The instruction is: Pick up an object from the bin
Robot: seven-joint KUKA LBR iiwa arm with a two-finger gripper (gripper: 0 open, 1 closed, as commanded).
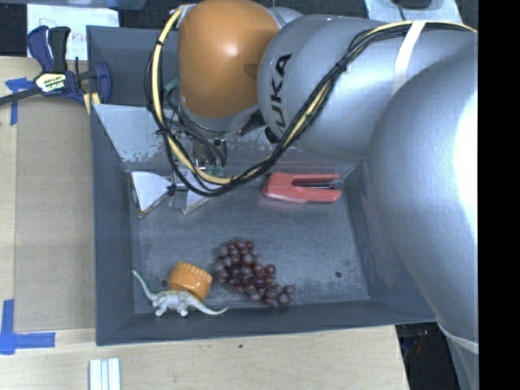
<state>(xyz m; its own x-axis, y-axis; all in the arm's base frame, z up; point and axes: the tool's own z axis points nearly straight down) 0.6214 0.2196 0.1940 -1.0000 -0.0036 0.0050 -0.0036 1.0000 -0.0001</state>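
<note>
grey metal bin. your gripper is low near the back wall, left of the red clip and apart from it, over bare floor. you can't tell if the jaws are open or closed, since the cables and wrist cover them. in front of the red clip lies a dark grape bunch. front-left of the clip is an orange cap, with a white toy dinosaur touching it.

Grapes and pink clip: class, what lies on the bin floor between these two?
Nothing. In the camera view, the stretch between the dark grapes and the pink clip is bare grey bin floor.
</note>
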